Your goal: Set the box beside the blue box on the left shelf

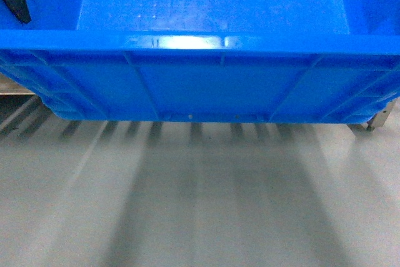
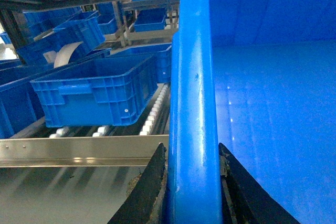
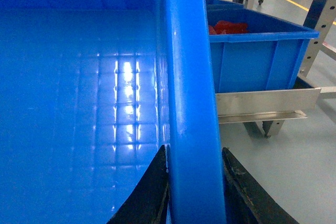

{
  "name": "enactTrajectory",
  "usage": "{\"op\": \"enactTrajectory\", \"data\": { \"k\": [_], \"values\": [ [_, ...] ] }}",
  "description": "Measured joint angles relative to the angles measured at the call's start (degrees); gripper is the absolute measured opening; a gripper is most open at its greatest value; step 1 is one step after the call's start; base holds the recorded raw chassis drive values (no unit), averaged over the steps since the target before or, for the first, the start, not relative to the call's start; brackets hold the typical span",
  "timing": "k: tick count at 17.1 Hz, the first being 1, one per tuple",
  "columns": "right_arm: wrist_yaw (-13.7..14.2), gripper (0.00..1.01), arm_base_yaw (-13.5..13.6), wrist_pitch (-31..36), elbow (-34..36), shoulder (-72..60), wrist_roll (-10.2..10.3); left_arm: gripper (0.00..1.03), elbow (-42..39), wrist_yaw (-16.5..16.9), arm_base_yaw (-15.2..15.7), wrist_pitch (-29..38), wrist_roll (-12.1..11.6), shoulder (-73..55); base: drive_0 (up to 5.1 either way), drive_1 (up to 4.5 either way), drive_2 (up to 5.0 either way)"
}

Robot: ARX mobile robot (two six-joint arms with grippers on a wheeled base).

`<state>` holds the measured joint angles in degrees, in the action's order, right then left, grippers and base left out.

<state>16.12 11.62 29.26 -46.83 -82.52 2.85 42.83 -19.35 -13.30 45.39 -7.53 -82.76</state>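
Both grippers are clamping the box (image 1: 200, 85) by opposite rims: left gripper (image 2: 191, 182) and right gripper (image 3: 194, 182), jaws pinched on the blue edge. It is hanging lengthwise between them above the floor, the left shelf (image 2: 84, 150) lying at left of the left wrist frame.

Head looks down; wrists hug opposite rims (shared box (image 1: 200, 85)).

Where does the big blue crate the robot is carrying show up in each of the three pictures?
Head: the crate fills the top half, near side facing us, above grey floor.
Left wrist: its rim runs up the centre, inside to the right.
Right wrist: its rim runs up the centre, inside to the left.
Shared landmark: that thick blue rim, pinched between dark fingers in both wrist views.
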Motion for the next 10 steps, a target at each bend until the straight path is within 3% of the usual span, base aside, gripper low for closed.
{"op": "enactTrajectory", "data": {
  "k": [6,10],
  "values": [
    [0.04,0.21,0.02,0.35,-0.02,0.07,-0.02,0.2,0.0,-0.04,0.0,0.33,0.02,0.13,0.0,0.0,0.0],
    [0.07,0.21,0.0,0.15,-0.02,0.07,-0.02,0.19,0.0,-0.02,0.0,0.09,0.0,0.13,0.1,4.35,-4.2]
  ]
}}
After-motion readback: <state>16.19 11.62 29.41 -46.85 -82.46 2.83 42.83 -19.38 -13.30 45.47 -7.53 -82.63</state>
